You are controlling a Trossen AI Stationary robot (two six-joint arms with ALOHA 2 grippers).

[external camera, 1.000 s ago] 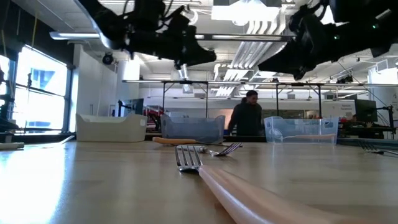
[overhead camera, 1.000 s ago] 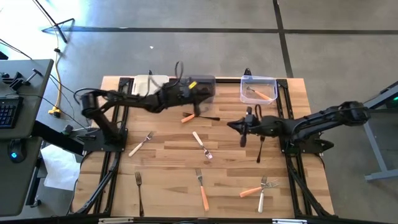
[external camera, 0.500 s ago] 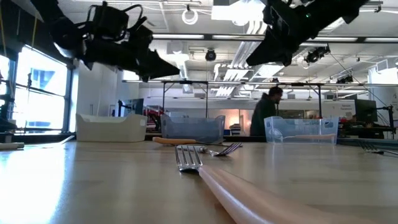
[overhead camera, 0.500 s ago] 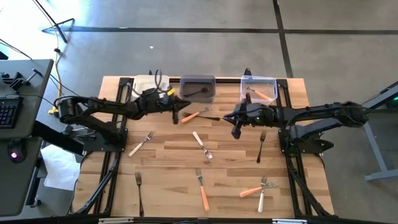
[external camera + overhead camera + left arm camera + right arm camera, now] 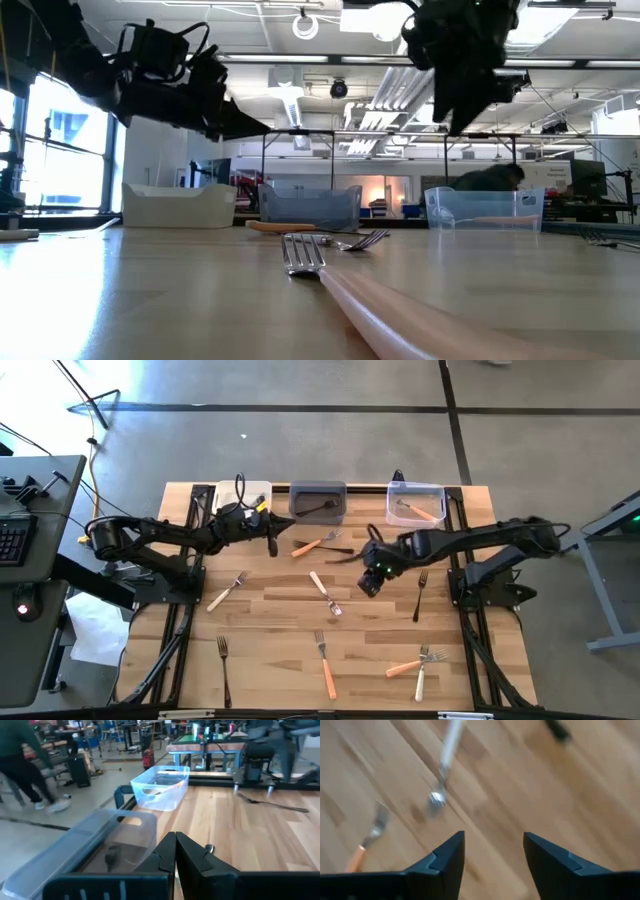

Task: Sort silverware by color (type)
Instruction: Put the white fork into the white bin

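Right gripper (image 5: 369, 582) spread wide over blurred, seemingly cream fork (image 5: 325, 592); left gripper (image 5: 272, 541) pinched empty beside bins (image 5: 318, 501).

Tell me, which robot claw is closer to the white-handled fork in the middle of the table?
Right. The right gripper hovers just beside the white-handled fork; the left gripper sits farther off, near the bins.

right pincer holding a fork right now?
No. In the right wrist view the right pincer is open with only bare table showing in the gap, and a white-handled fork lies on the wood beyond it.
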